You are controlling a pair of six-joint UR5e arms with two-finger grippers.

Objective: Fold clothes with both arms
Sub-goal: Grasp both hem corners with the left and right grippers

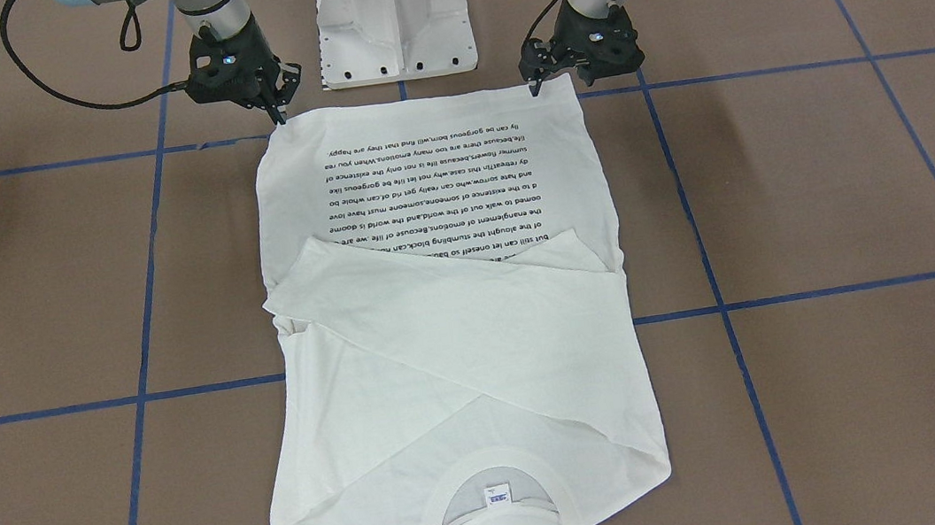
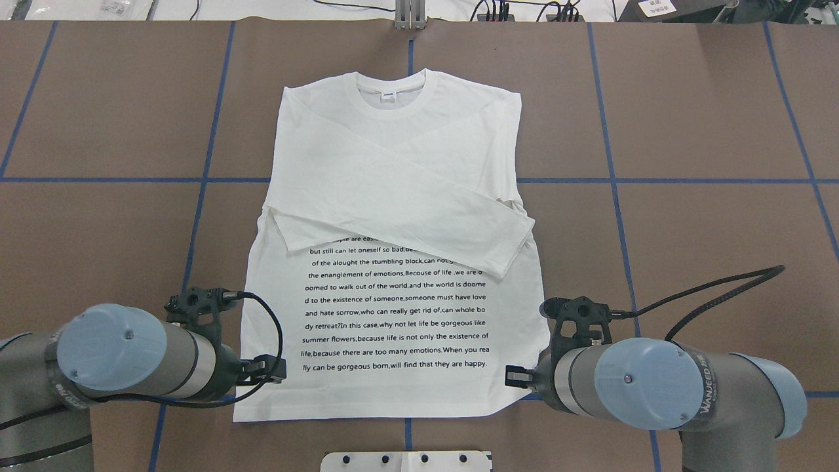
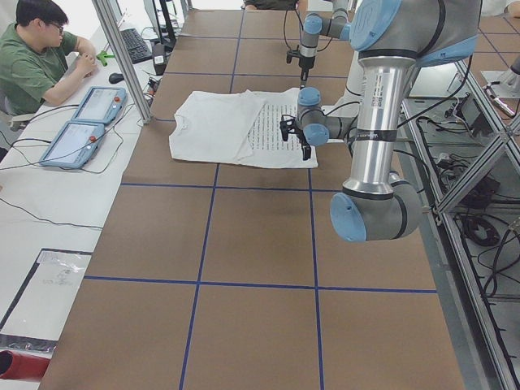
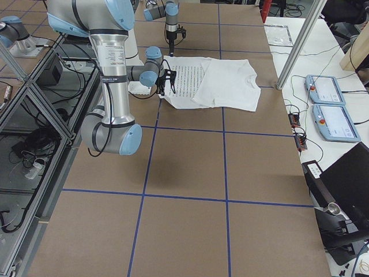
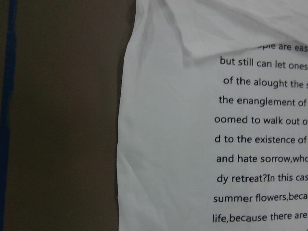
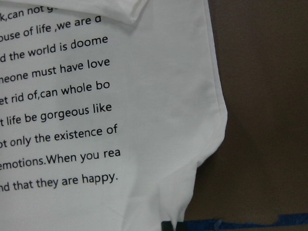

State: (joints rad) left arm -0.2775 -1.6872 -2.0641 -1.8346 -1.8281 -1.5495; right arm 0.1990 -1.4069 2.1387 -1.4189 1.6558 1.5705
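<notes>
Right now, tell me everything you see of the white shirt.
The white T-shirt lies flat, print up, on the brown table, its ribbed collar and neck label away from the robot. Both long sleeves cross over the chest, hiding the top of the black text block. It looks like soft cotton. The left gripper and right gripper sit at its hem corners; only the right one grips the cloth.

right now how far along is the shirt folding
Done: the T-shirt lies flat, print up, with both sleeves folded across the chest.
In hand: the left gripper and right gripper sit at the hem corners nearest the robot; the right one has pinched the cloth, the left one is still open.
Left: the hem is not yet brought towards the collar, so the body fold remains.
</notes>
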